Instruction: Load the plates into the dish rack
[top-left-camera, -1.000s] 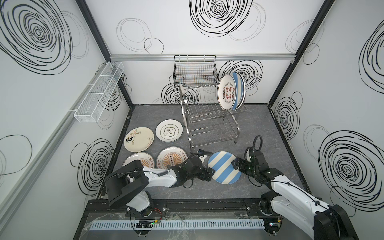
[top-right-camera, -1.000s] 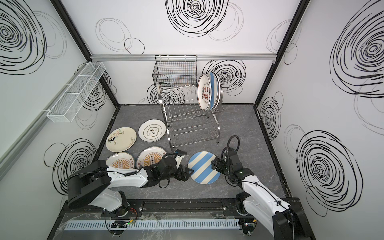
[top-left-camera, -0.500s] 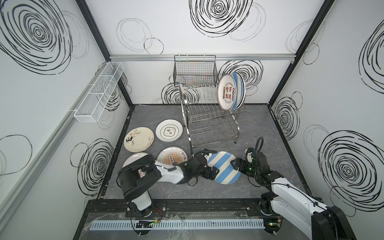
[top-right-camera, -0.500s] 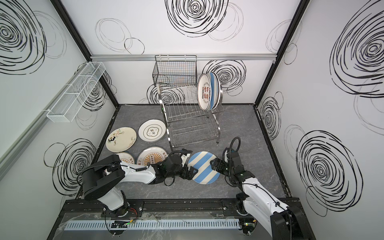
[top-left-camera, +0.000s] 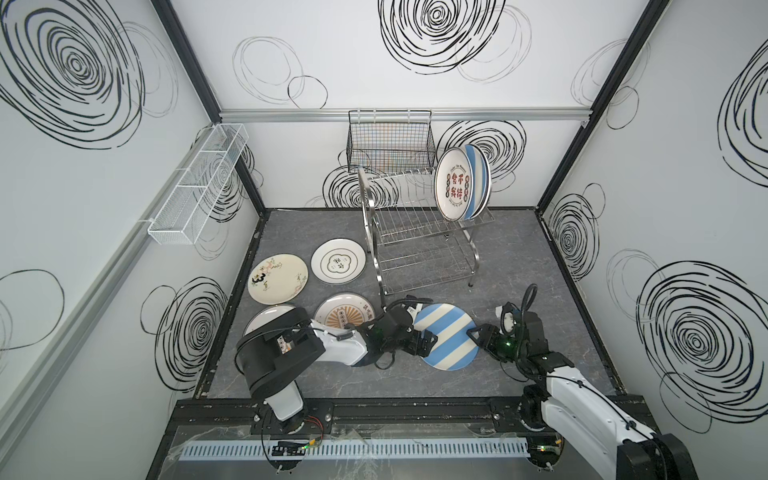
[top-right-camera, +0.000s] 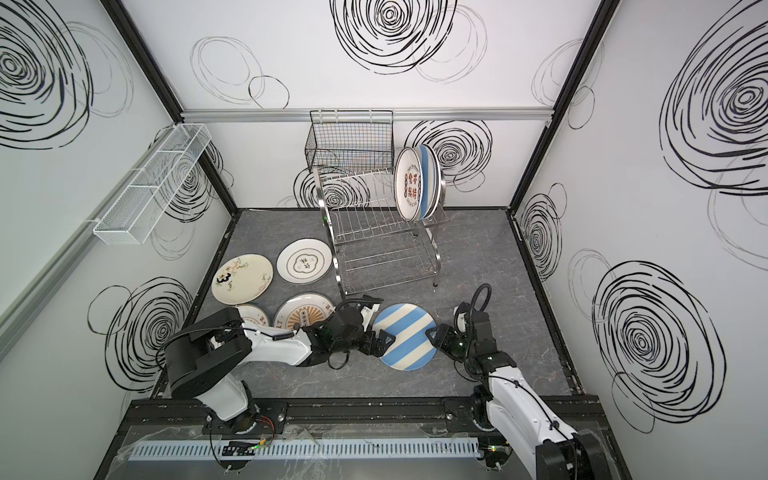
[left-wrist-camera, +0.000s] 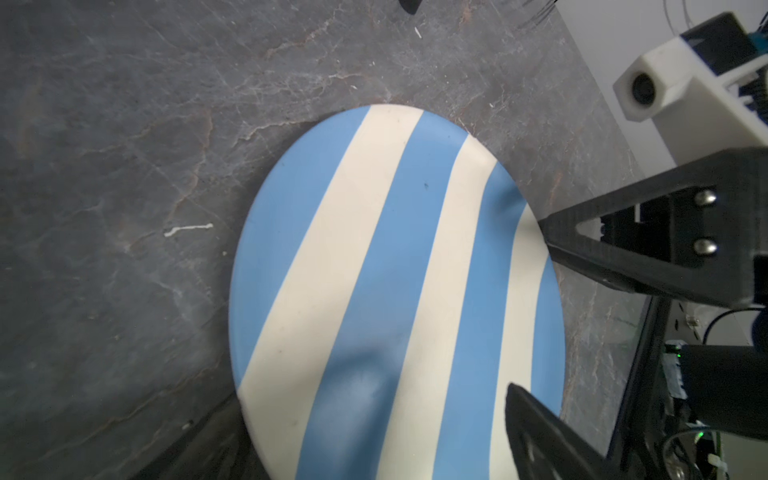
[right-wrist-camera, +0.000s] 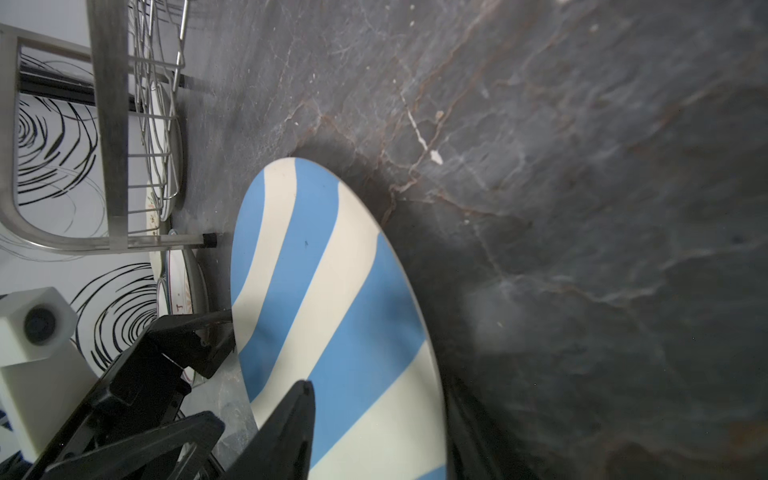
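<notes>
Lower centre in a top view, the blue-and-white striped round plate (top-left-camera: 446, 336) tilts above the grey marbled desk (top-left-camera: 519, 257). The left claw (top-left-camera: 430, 340) is open around its rim. The right claw (top-left-camera: 471, 333) straddles the opposite rim, grip unclear.

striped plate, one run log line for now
striped plate: partly off table | left gripper: open astride its left rim | right gripper: jaws astride right rim | dish rack: plates in top tier

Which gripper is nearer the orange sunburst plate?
Left. The left gripper sits between the orange sunburst plate and the striped plate; right gripper is beyond the striped one.
</notes>
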